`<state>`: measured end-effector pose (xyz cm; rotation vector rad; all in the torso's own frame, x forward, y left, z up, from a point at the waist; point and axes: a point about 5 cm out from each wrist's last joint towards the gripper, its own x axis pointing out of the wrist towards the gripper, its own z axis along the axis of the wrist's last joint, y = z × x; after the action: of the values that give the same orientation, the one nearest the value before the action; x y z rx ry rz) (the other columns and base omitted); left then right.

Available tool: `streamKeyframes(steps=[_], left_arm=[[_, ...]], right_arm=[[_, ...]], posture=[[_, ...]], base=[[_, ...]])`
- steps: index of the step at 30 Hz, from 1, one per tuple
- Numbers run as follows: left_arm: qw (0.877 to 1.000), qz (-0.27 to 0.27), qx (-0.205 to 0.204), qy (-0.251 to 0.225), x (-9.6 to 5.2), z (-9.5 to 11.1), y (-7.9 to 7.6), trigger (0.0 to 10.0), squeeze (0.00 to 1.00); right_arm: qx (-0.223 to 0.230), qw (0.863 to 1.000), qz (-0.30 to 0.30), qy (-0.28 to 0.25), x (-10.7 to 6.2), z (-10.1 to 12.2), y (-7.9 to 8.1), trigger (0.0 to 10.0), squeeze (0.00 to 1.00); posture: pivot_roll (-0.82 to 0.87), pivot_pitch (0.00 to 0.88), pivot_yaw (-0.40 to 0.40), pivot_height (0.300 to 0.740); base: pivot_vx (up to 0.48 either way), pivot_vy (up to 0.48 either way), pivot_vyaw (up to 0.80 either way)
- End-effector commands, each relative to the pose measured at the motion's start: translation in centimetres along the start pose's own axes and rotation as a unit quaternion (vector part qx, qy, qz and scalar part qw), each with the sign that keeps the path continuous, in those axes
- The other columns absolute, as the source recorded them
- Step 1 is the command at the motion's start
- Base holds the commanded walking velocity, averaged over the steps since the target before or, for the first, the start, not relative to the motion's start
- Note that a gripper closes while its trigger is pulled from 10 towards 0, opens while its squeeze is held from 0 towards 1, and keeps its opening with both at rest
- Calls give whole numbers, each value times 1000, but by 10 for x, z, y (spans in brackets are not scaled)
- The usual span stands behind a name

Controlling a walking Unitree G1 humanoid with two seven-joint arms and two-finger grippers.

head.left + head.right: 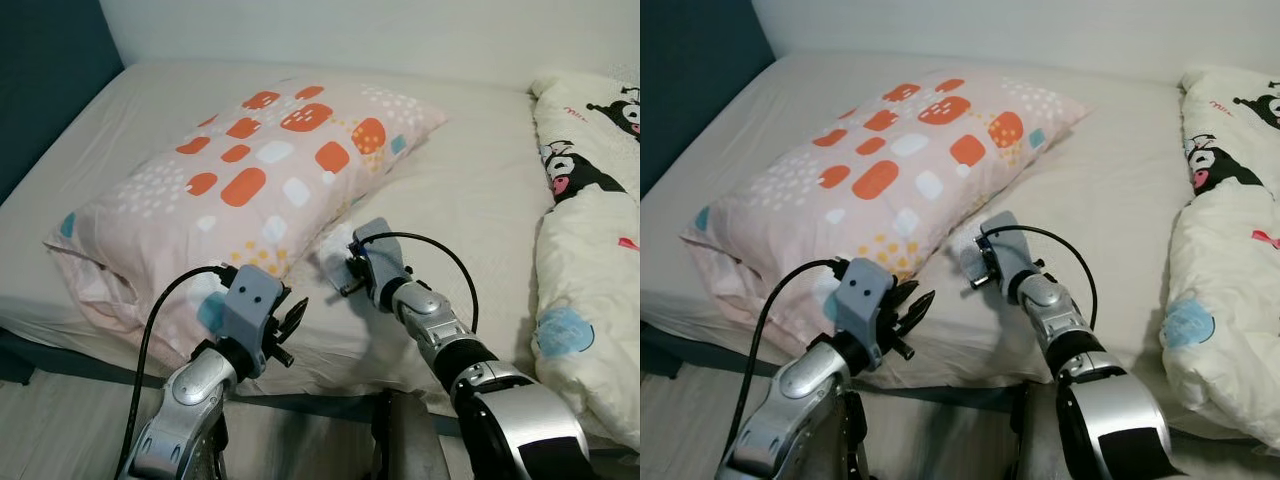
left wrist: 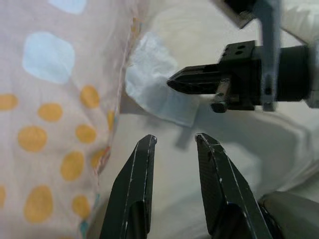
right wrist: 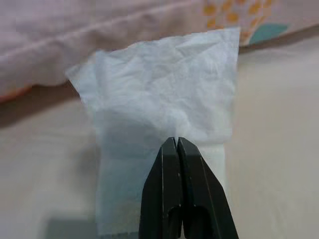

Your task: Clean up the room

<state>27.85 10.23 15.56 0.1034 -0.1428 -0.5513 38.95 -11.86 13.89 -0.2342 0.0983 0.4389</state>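
Tissue [image 1: 335, 245] lies on the bed [image 1: 480, 190], tucked against the pillow [image 1: 250, 175] edge at about five o'clock from its centre. From the head view, the right claw [image 1: 347, 268] sits on it; the left claw [image 1: 293, 322] hovers at seven o'clock, fingers slightly apart. Left wrist view: the tissue [image 2: 154, 82] looks thin and limp. Right wrist view: the claw [image 3: 177, 142] rests closed on top of the crumpled sheet [image 3: 159, 94]; it should lift easily but tear if tugged. No bin visible.
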Motion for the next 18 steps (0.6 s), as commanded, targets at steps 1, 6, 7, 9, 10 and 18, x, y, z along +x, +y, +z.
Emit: streamKeyframes(steps=[1, 6, 7, 9, 10, 18], left_arm=[[1000, 14, -11, 8, -1, -7, 1, 10000, 0], [993, 106, -37, 40, -3, -19, 17, 10000, 0], [990, 123, -48, 45, -5, -22, 21, 10000, 0], [987, 142, -60, 50, -8, -26, 24, 10000, 0], [987, 142, -60, 50, -8, -26, 24, 10000, 0], [985, 154, -57, 54, -12, -33, 24, 10000, 0]], right_arm=[[23, 1000, -5, -13, -3, -6, 2, 0, 0], [35, 997, -38, -54, -9, -8, 5, 510, 0], [42, 996, -52, -61, -12, -10, 5, 10000, 0], [56, 993, -71, -71, -19, -15, 6, 10000, 0], [56, 993, -71, -71, -19, -15, 6, 10000, 0], [74, 990, -93, -73, -38, -36, 12, 10000, 0]], posture=[[36, 221, -68, 529], [23, 188, -66, 529], [21, 167, -62, 529], [19, 151, -58, 529], [19, 151, -58, 529], [1, 127, -36, 529]], base=[[0, 0, 0], [0, 0, 0], [0, 0, 0], [0, 0, 0], [0, 0, 0], [0, 0, 0]])
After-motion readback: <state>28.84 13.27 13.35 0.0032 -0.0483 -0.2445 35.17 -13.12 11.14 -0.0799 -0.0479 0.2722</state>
